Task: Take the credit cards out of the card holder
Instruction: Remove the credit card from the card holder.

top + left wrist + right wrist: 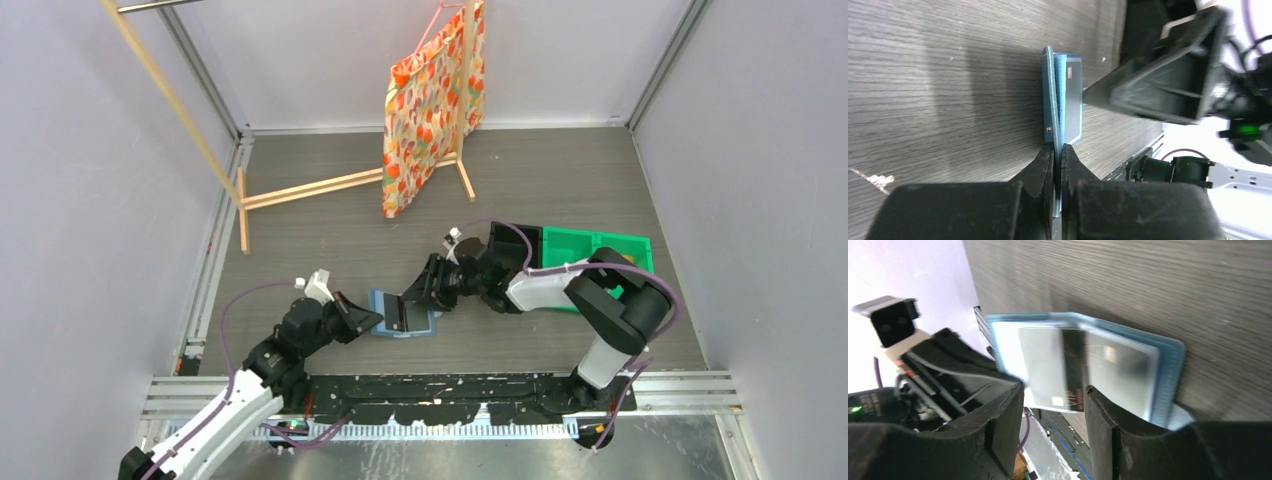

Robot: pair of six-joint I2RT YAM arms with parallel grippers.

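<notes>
The teal-blue card holder is held open above the table between the two arms. My left gripper is shut on the edge of its cover, with the jaws pinched tight on the thin teal flap. In the right wrist view the card holder shows its translucent leaves, and a greyish credit card with a dark stripe stands out among them. My right gripper is open. Its two fingers stand either side of that card's lower edge, with a gap on each side. Other credit cards are hidden inside the leaves.
A green bin and a black bin sit behind the right arm. A patterned bag hangs on a wooden rack at the back. The metal rail runs along the near edge.
</notes>
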